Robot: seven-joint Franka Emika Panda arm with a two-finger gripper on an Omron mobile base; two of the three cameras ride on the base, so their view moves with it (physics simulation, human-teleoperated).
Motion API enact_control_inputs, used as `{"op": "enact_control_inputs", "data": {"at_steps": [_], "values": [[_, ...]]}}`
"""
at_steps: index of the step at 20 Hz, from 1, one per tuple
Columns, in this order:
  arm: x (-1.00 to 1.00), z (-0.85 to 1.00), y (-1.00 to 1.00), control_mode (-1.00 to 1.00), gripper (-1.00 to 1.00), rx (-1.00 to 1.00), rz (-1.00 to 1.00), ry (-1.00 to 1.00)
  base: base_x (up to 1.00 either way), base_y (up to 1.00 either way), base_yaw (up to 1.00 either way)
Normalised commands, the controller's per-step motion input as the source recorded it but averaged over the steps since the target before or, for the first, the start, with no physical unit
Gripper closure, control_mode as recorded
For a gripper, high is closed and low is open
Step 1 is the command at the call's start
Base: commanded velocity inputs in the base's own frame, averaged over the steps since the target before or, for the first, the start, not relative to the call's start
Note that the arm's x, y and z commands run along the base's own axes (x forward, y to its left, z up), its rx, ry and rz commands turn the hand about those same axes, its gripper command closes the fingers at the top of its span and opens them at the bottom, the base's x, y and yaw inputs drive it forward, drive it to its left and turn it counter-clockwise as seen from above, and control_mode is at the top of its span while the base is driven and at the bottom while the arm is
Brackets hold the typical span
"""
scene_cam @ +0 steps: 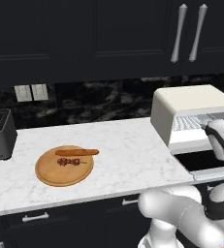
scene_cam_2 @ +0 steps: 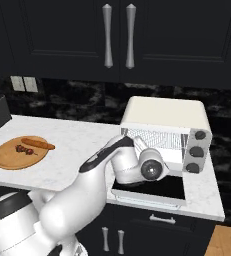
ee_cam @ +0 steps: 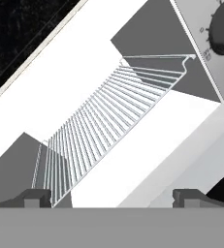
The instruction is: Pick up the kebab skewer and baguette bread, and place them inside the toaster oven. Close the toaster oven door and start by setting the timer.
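1. Dark-tipped pincer [ee_cam: 111, 196], jaws spread wide and empty, faces the cream-white boxy toaster oven [scene_cam_2: 163, 116] at the tabletop's right end; its dark glass door [scene_cam_2: 152, 187] lies dropped open, baring the wire rack [ee_cam: 106, 123] for loading.
2. Near the front-left tabletop edge, the short red-brown kebab skewer [scene_cam: 73, 162] and long orange-brown baguette [scene_cam: 77, 152] lie side by side on a round wooden board [scene_cam: 60, 174], ungrasped.
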Motion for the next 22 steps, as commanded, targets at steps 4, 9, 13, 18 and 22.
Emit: {"op": "enact_control_inputs", "data": {"at_steps": [4, 9, 13, 18, 22], "values": [[0.29, -0.29, -0.09, -1.0, -1.0, 0.0, 0.0, -0.06, 0.0, 0.0, 0.0], [0.29, -0.23, -0.07, -1.0, -1.0, 0.0, 0.0, -0.03, 0.0, 0.0, 0.0], [0.31, -0.07, -0.05, -1.0, -1.0, 0.0, 0.0, 0.0, 0.0, 0.0, 0.0], [0.31, -0.02, -0.1, -1.0, -1.0, 0.0, 0.0, 0.0, 0.0, 0.0, 0.0], [0.36, -0.23, -0.02, -1.0, -1.0, 0.0, 0.0, 0.0, 0.0, 0.0, 0.0]]}}
